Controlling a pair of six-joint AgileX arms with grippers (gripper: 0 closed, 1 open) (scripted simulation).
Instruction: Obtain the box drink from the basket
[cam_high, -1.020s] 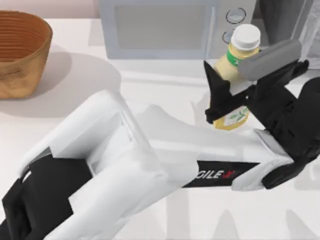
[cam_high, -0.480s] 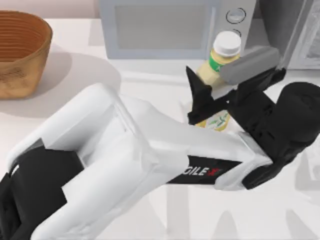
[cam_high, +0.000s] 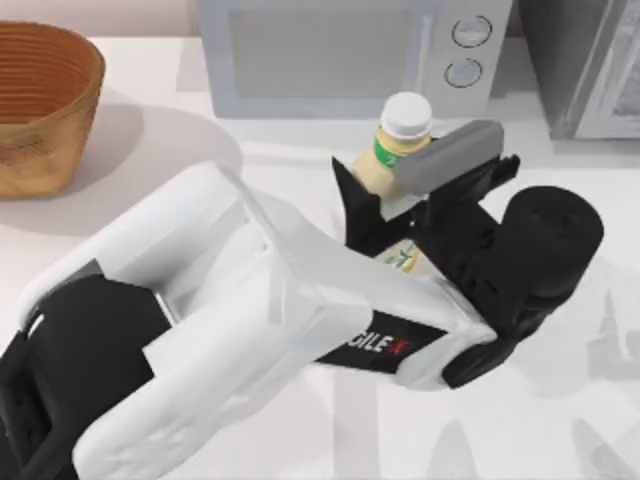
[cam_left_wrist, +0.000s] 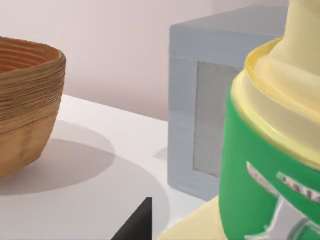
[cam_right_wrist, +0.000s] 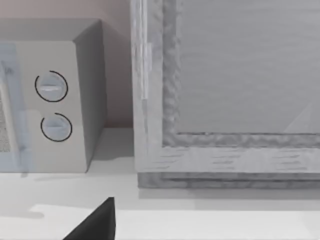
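Note:
My left gripper (cam_high: 400, 188) is shut on the box drink (cam_high: 384, 160), a pale-yellow container with a round white cap and a green band. It holds the drink tilted in front of the microwave, near the table's middle. In the left wrist view the drink (cam_left_wrist: 270, 165) looms close, with one dark fingertip (cam_left_wrist: 137, 225) beside it. The woven orange-brown basket (cam_high: 40, 100) sits at the far left of the table, well apart from the drink, and appears again in the left wrist view (cam_left_wrist: 25, 100). One dark fingertip (cam_right_wrist: 97, 222) of my right gripper appears in the right wrist view.
A white microwave (cam_high: 330, 55) stands at the back centre, right behind the held drink, with its two dials facing the right wrist camera (cam_right_wrist: 52, 105). A grey cabinet (cam_right_wrist: 225, 100) stands at the back right. My left arm's white body (cam_high: 230, 330) covers the table's front.
My left gripper has carried the box drink leftward and a little toward the table's front, away from the microwave's dials. The basket has not moved.

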